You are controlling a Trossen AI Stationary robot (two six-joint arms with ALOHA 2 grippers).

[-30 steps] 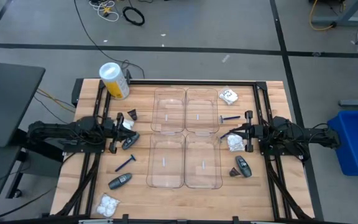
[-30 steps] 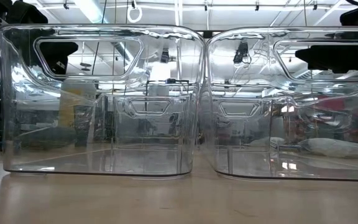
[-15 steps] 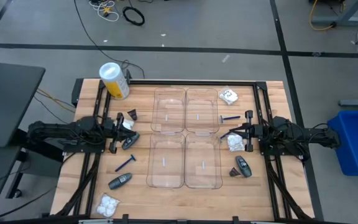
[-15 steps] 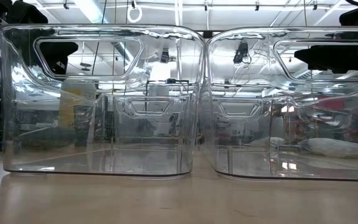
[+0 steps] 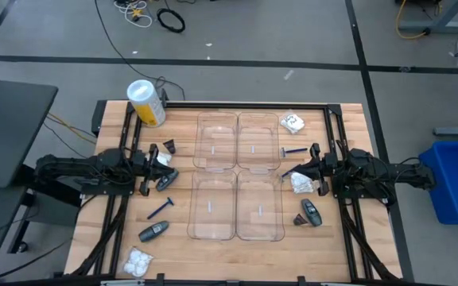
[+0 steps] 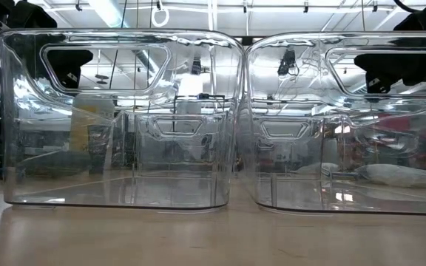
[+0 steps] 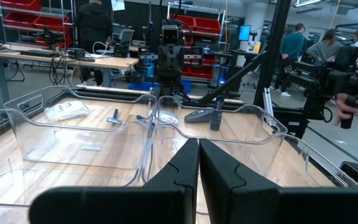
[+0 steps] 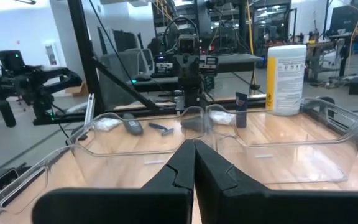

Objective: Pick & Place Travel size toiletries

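A: Where are the two grippers?

B: The left gripper [image 5: 151, 168] is at the left of the trays [image 5: 237, 175], its fingers closed and holding nothing. The right gripper [image 5: 286, 171] is at the right of the trays, fingers also closed and empty, just beside a white packet [image 5: 300, 183].

A: And the toiletries?

B: All lie on the worktop [image 5: 181, 246], outside the trays. On the left: a razor [image 5: 161, 208], a grey tube [image 5: 153, 231], a packet [image 5: 138, 260]. On the right: a razor [image 5: 293, 151], a packet [image 5: 293, 122] and a tube [image 5: 311, 212].
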